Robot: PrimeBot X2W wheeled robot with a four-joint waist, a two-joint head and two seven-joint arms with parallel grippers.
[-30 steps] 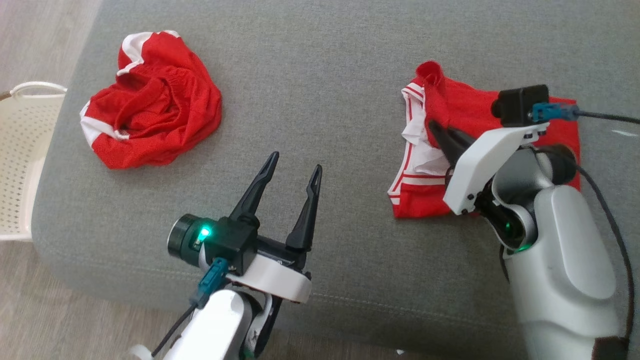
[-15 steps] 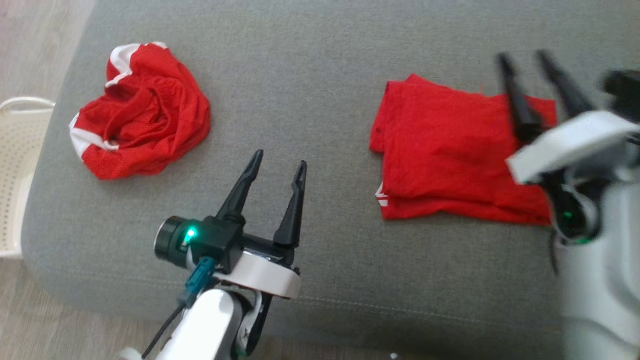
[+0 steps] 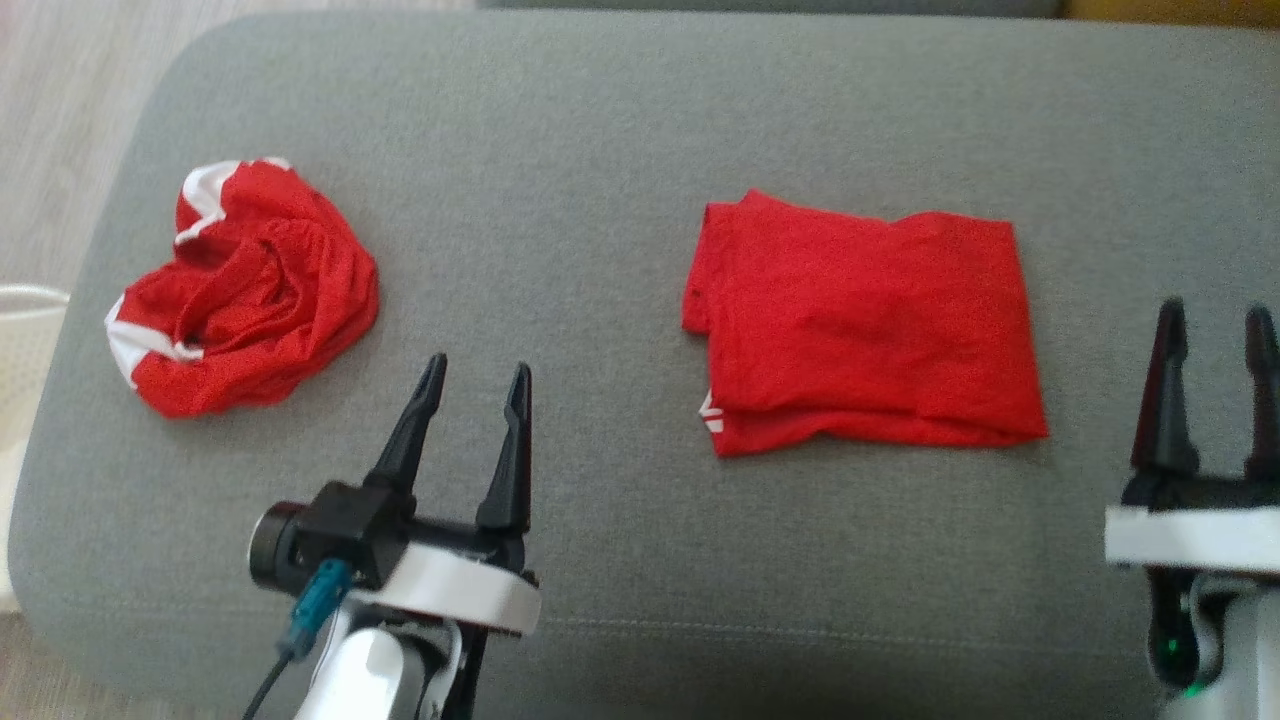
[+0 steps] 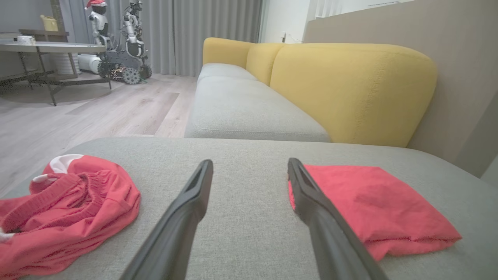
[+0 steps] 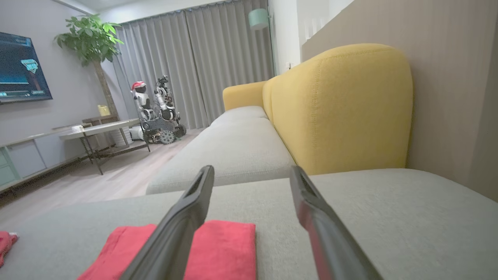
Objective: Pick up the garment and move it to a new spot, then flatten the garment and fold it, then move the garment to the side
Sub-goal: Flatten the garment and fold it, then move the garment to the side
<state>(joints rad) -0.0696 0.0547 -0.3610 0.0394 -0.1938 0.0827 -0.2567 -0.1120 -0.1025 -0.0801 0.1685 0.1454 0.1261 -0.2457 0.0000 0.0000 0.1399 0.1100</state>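
A red garment (image 3: 865, 320) lies folded into a flat rectangle on the grey cushion (image 3: 600, 180), right of centre; it is also in the left wrist view (image 4: 373, 206) and the right wrist view (image 5: 225, 245). My right gripper (image 3: 1215, 325) stands open near the cushion's front right, apart from the folded garment, with nothing between its fingers. My left gripper (image 3: 478, 372) is open and empty at the lower left of centre. A second red garment (image 3: 245, 290) with white trim lies crumpled at the left, seen too in the left wrist view (image 4: 66, 214).
A white perforated basket (image 3: 25, 330) stands off the cushion's left edge. A yellow sofa back (image 4: 350, 85) and further grey seat cushions (image 4: 241, 112) lie beyond. Wooden floor, a table (image 5: 101, 132) and another robot (image 5: 155, 112) are farther off.
My right gripper opened, letting go of the garment, and drew back to the front right. The garment now lies folded flat. The head camera shifted, so the whole scene sits lower and further left.
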